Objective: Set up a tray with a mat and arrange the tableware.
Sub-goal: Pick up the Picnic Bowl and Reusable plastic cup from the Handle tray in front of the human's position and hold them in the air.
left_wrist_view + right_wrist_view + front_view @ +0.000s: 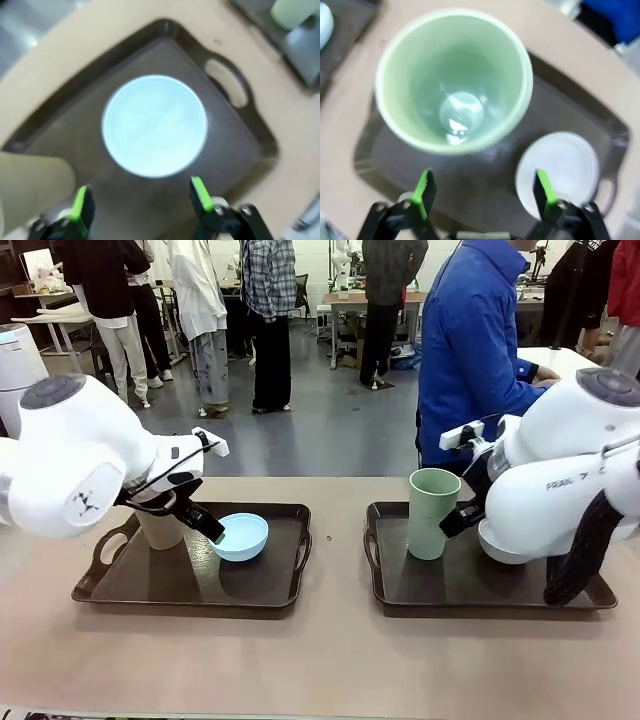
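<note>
Two dark brown trays lie on the table; the mat is out of view. The left tray (130,585) holds a tan tumbler (158,530) and a light blue bowl (243,537). My left gripper (208,525) hangs open just above that bowl (155,125), its green pads (80,205) empty, the tan tumbler (30,185) beside it. On the right tray (450,585) stand a pale green tumbler (433,512) and a white bowl (500,552), partly under my right arm. My right gripper (482,192) is open between the green tumbler (452,80) and white bowl (557,170).
A person in a blue jacket (470,350) stands at the table's far side, turned away. Bare tan tabletop (330,660) runs in front of and between the trays. The left tray's handle (227,82) points toward the right tray.
</note>
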